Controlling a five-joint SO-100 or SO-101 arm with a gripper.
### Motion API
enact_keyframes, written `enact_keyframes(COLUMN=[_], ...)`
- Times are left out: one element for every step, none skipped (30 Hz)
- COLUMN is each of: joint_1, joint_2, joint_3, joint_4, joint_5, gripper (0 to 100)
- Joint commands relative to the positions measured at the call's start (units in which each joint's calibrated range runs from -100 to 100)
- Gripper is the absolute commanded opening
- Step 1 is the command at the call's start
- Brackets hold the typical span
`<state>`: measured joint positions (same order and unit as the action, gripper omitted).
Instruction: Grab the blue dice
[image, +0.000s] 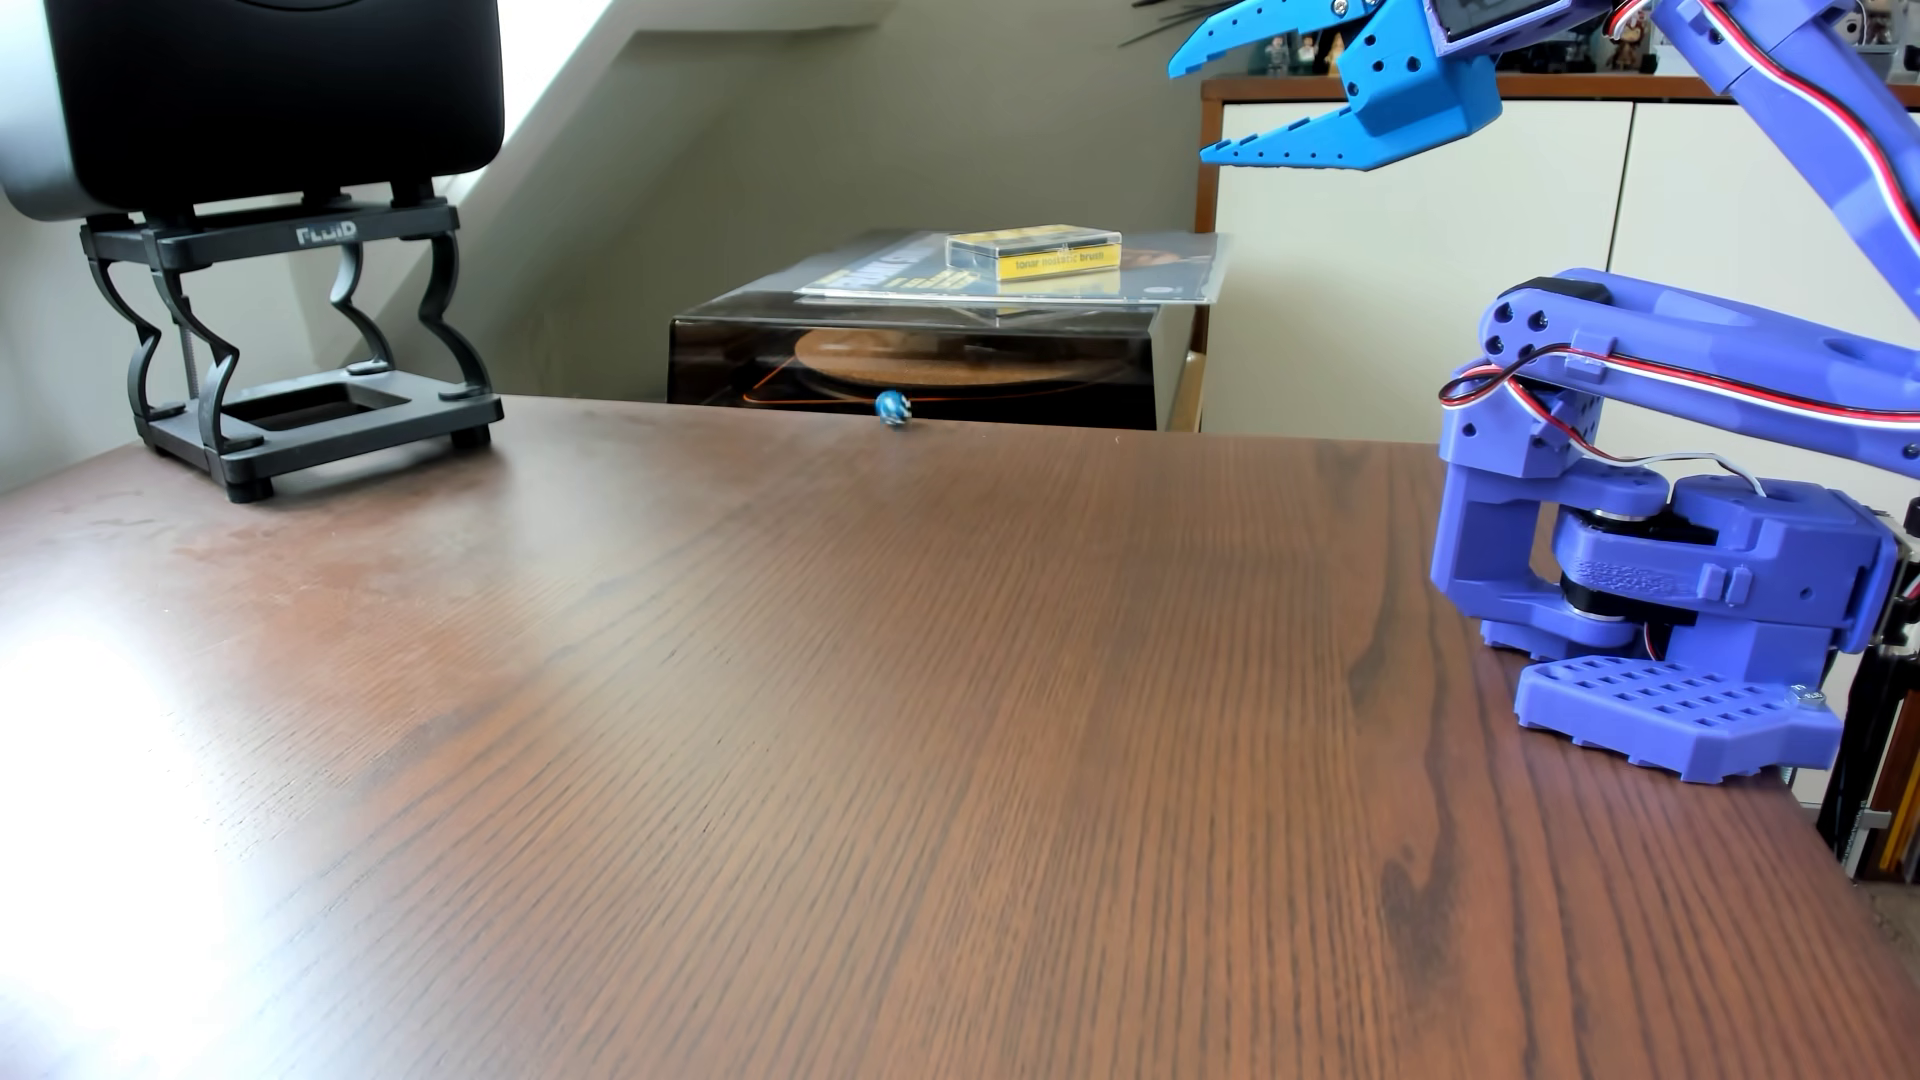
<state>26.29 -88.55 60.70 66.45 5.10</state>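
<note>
The blue dice (892, 408) is a tiny dark blue piece with white pips, blurred, right at the far edge of the brown wooden table (831, 727). My gripper (1190, 109) is bright blue and hangs high in the upper right of the other view, well above and to the right of the dice. Its two claw fingers point left and stand wide apart with nothing between them. The purple arm base (1673, 623) is clamped at the table's right edge.
A black speaker on a black stand (301, 353) occupies the far left corner of the table. Behind the table stands a record player (914, 363) with a sleeve and a yellow cassette case (1034, 252) on its lid. A white cabinet (1403, 260) is at the back right.
</note>
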Motion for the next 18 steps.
enact_keyframes(joint_1=[-5.26,-7.8,-10.99,-14.42,-17.45,-20.23,-23.43,-26.54,-28.83,-30.71,-31.94,-32.35,-32.67,-32.67,-32.59,-32.59,-32.51,-32.43], joint_2=[-0.32,-0.66,-1.24,-2.08,-2.83,-3.59,-4.34,-5.09,-6.1,-7.1,-8.36,-9.53,-10.45,-10.7,-10.7,-10.62,-10.62,-10.62], joint_3=[0.78,1.6,2.59,3.86,5.21,6.48,7.84,9.55,11.45,13.35,15.7,17.69,19.77,21.67,23.3,24.74,25.74,26.46], joint_4=[-1.51,-1.51,-1.51,-1.51,-1.59,-1.59,-1.59,-1.59,-1.59,-1.76,-1.93,-2.02,-1.93,-1.93,-2.11,-2.11,-1.85,-1.59], joint_5=[-0.16,-0.21,-0.52,-1.52,-2.15,-2.57,-2.78,-2.78,-2.78,-2.78,-2.68,-2.73,-2.78,-2.78,-2.78,-2.78,-2.73,-2.73], gripper=[15,13,11,6,3,1,1,2,3,3,3,3,3,3,3,3,3,3])
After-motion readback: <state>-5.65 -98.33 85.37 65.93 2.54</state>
